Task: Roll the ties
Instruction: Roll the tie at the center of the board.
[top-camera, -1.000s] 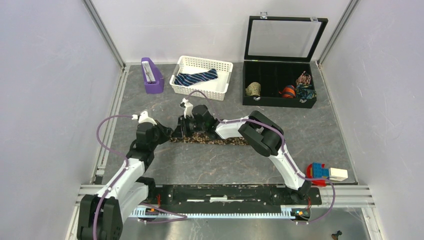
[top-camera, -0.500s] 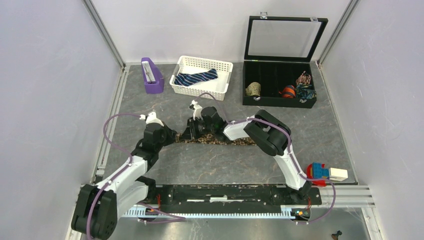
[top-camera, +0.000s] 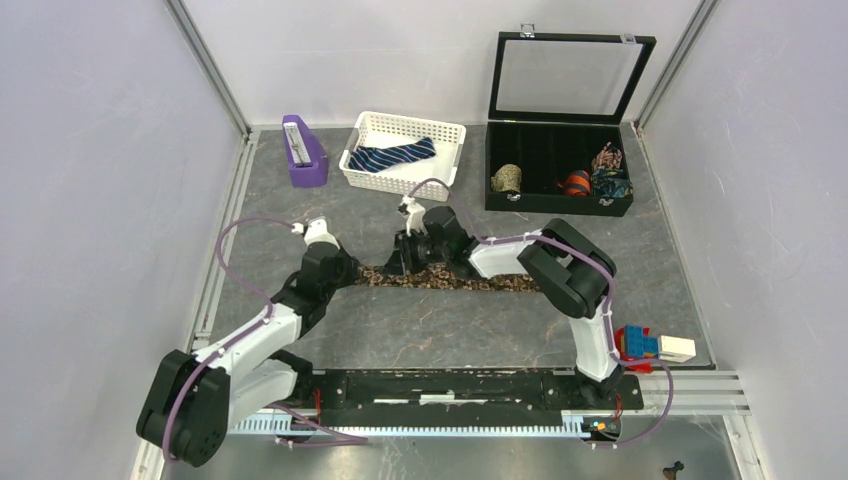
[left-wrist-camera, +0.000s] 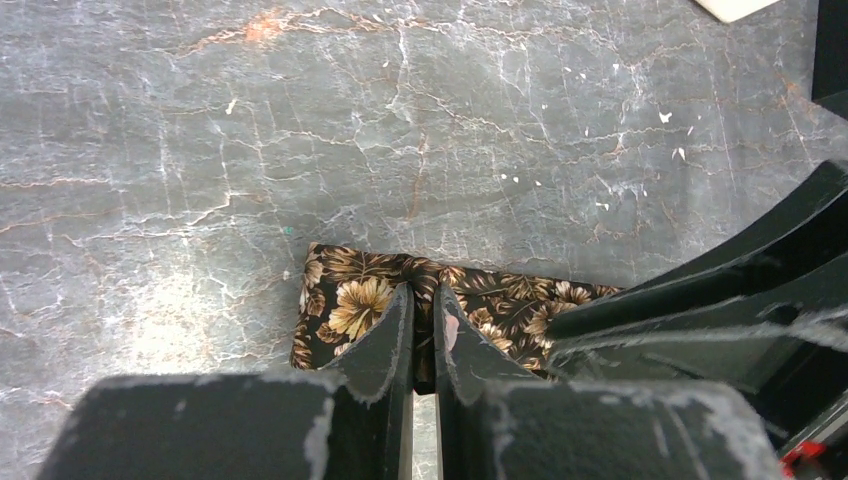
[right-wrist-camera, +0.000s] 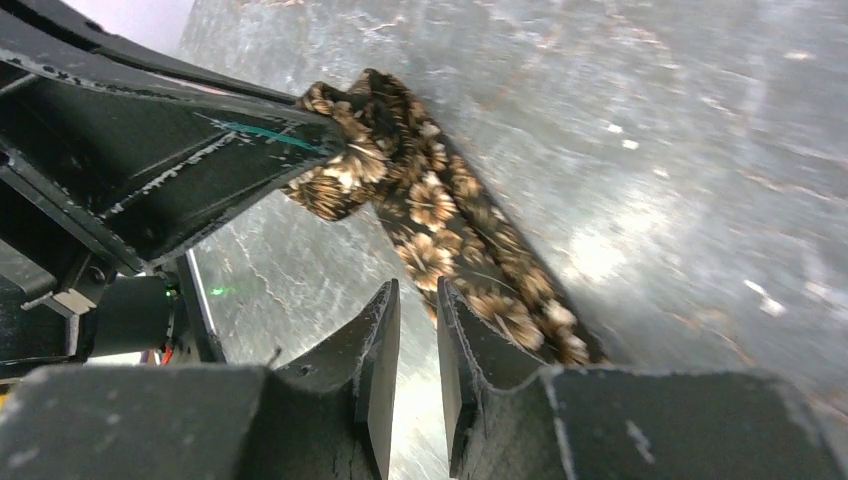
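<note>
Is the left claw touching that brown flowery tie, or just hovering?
Touching. The right wrist view shows the left gripper pinching the bunched end of the brown tie.

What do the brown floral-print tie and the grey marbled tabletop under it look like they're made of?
The brown floral-print tie: soft woven fabric, perhaps silk or polyester; it bunches and creases limply in the right wrist view. The grey marbled tabletop: hard, smooth, stone-look surface with pale veins and bright glare patches, so semi-gloss; real stone or printed laminate, I cannot tell.
</note>
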